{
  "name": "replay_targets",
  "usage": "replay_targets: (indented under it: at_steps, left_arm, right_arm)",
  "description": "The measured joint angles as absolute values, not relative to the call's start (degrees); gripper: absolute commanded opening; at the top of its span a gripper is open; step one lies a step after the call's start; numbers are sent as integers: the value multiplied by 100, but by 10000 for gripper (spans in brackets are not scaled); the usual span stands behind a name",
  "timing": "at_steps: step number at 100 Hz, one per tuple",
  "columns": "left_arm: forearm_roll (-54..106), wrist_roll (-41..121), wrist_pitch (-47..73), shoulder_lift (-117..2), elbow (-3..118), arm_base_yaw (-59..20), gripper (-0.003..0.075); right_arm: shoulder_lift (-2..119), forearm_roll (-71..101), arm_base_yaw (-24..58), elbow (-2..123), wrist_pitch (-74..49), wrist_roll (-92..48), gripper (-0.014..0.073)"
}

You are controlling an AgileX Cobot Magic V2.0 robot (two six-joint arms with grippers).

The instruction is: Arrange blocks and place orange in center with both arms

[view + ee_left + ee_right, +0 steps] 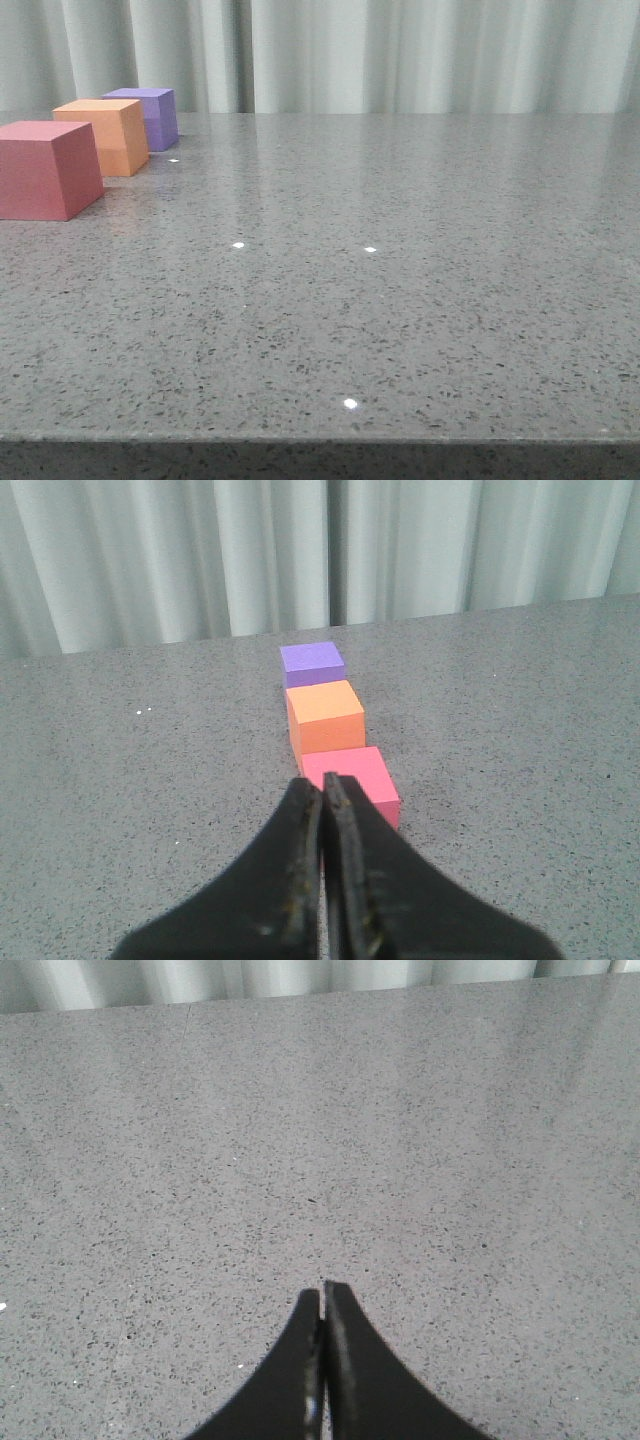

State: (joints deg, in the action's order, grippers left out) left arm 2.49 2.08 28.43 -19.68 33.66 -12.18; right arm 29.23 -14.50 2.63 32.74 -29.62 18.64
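Note:
Three cubes stand in a line at the table's far left: a pinkish-red block (45,168) nearest, the orange block (105,134) in the middle, a purple block (150,115) farthest. The left wrist view shows the same row, pinkish-red (355,778), orange (324,715), purple (312,662). My left gripper (324,782) is shut and empty, hovering just short of the pinkish-red block. Over bare table, my right gripper (322,1290) is shut with nothing in it. Neither arm appears in the front view.
The speckled grey tabletop (400,260) stretches from the blocks to the right. A pale curtain (400,50) hangs behind the table's far edge. The table's front edge (320,440) runs along the bottom of the front view.

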Motion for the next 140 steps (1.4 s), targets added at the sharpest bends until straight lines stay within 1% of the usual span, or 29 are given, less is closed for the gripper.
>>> replay_targets:
  at_steps: [48,70,97,126,140]
  left_arm:
    - [249,208,2829,-1968,3366,-1218,-19]
    - [33,208,2483,-1812,3176,-1218,-19]
    - [-287,208,1192,-1057,1933,-1199,-19]
    - [-326,34,1048,-194,593,-517,-19]
    - [-303,-60,1000,29,161,-373,-19]
  right_arm:
    - [2923,-1450,263,3274,-2962,1864,-67]
    - [2923,-1450,263,3274,-2962,1864,-67]
    - [2923,-1450,263,3274,-2962,1864,-67]
    - [2923,-1450,263,3274,-2962,1864,-67]
    - [2923,-1450,263,3274,-2962,1864,-67]
